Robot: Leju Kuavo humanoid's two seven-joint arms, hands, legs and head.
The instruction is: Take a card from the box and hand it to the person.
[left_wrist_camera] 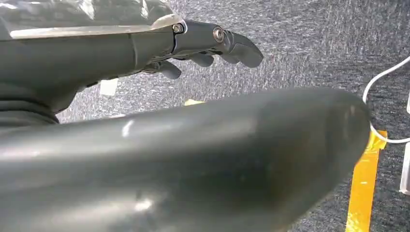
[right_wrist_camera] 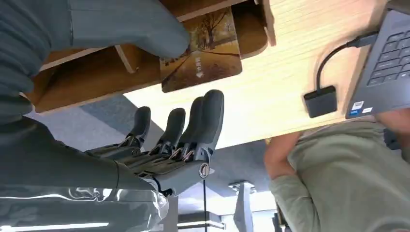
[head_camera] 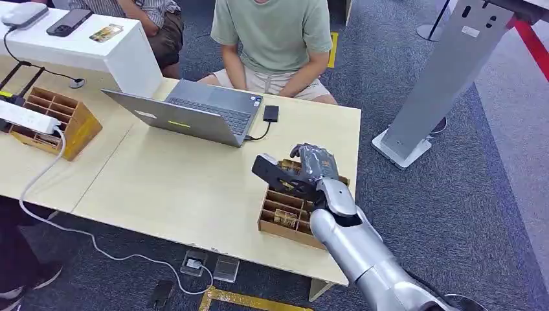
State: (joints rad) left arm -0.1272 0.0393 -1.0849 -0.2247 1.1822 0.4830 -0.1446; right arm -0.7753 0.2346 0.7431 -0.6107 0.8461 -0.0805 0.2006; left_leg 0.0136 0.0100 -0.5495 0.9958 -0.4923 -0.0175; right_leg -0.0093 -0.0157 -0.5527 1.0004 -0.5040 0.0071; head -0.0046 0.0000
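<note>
— Card (right_wrist_camera: 203, 55) position, relative to the right hand (right_wrist_camera: 164, 145)?
— It is seen in the end compartment of the box (right_wrist_camera: 96, 77), between the thumb (right_wrist_camera: 130, 24) and the fingers (right_wrist_camera: 210, 116). One corner is covered by the thumb tip. Bare table (right_wrist_camera: 290, 72) is seen between card and fingers.
— How is it pointed?
— Its free edge is turned toward the fingers, and its printed face toward the wrist camera. The long axis cannot be told, as part is hidden.
— Any writing?
— An autumn tree scene is printed, with small white lettering too blurred to be read.
— And the hands?
— The right hand's fingers are bent toward the thumb, with nothing gripped. The left hand (left_wrist_camera: 193, 46) is loosely bent over carpet, and nothing is held in it.
</note>
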